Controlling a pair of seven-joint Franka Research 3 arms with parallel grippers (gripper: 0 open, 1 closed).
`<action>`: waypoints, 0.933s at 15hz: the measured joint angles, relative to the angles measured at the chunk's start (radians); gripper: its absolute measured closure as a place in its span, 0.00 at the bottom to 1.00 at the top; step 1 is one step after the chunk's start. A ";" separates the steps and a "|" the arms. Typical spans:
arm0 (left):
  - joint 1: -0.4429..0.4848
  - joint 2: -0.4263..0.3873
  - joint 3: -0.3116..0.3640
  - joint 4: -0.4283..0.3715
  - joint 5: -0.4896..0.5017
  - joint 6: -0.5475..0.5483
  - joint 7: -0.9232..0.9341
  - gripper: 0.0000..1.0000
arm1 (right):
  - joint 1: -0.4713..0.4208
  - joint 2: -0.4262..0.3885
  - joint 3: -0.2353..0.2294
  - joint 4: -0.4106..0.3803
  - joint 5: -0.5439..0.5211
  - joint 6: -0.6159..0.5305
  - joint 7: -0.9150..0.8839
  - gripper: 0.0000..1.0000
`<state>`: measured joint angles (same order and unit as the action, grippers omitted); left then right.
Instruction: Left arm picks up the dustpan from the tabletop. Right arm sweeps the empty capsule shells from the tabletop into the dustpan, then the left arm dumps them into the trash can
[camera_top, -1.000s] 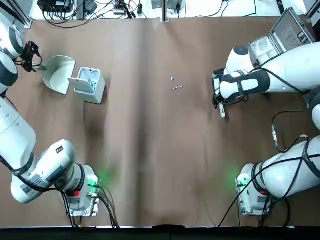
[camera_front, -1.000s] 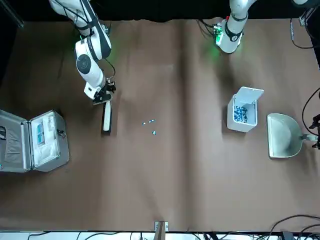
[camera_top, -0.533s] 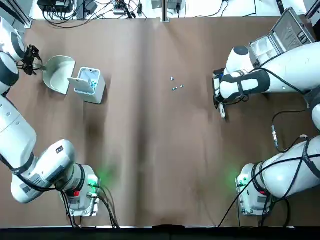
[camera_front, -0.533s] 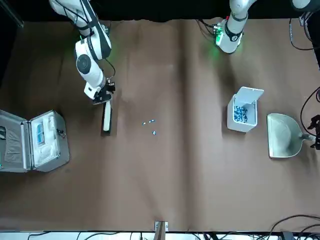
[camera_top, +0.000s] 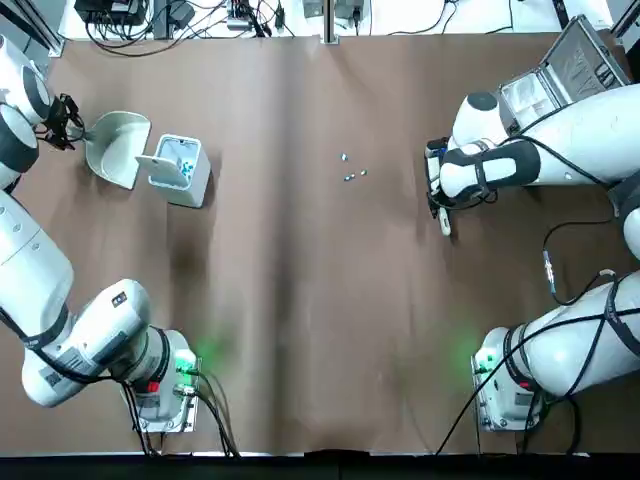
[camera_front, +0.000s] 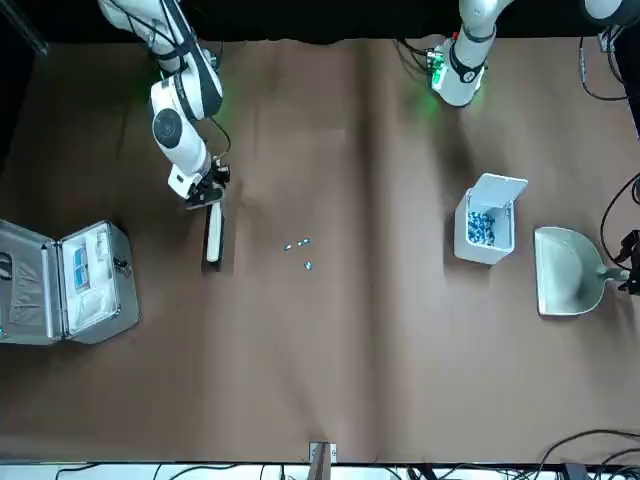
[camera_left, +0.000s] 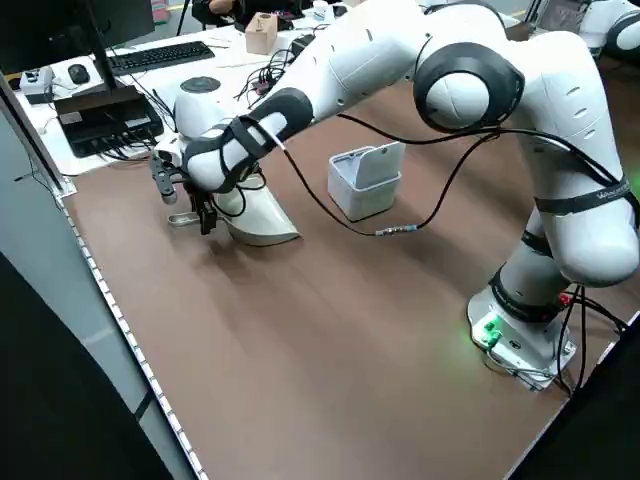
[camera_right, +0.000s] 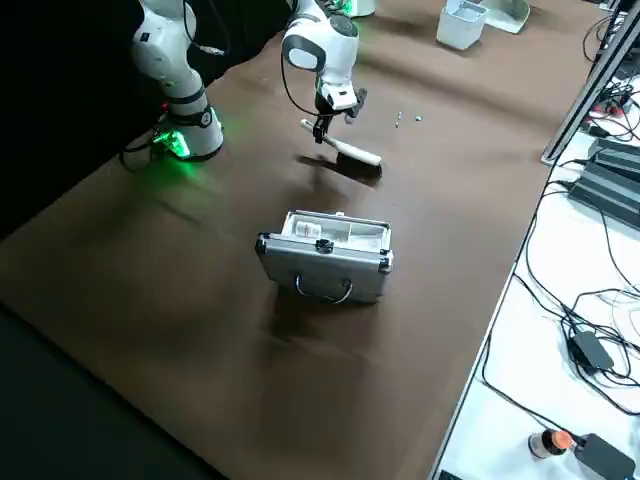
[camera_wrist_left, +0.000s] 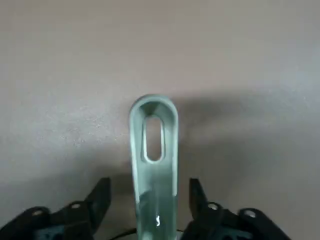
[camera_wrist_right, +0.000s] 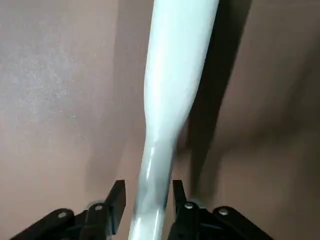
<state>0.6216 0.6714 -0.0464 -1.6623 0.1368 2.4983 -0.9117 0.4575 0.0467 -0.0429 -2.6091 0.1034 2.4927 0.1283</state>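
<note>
From overhead, the dustpan lies on the counter just beside the trash can, 3 empty capsule shells farther right. In the front view, the brush is at the right hand. In the left wrist view, the left hand is wide around the dustpan's handle. In the right wrist view, the right hand's fingers stand apart, 1 on either side of the brush's handle.

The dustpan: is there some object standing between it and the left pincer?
Nothing visible stands between them. The left pincer is open around the handle of the dustpan, one finger on each side.
</note>
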 joint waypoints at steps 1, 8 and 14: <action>0.000 0.000 0.001 0.002 0.001 0.000 0.000 0.36 | 0.000 0.000 0.000 0.000 0.000 0.000 0.000 0.56; 0.001 0.000 0.014 0.013 0.007 0.002 0.000 0.39 | 0.000 0.001 0.000 0.000 0.000 0.000 0.000 0.63; 0.000 0.000 0.013 0.015 0.009 0.003 0.001 0.63 | 0.000 0.001 -0.001 0.000 0.000 0.000 0.000 0.68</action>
<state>0.6220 0.6714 -0.0329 -1.6477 0.1458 2.5017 -0.9108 0.4575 0.0474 -0.0438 -2.6091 0.1033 2.4927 0.1285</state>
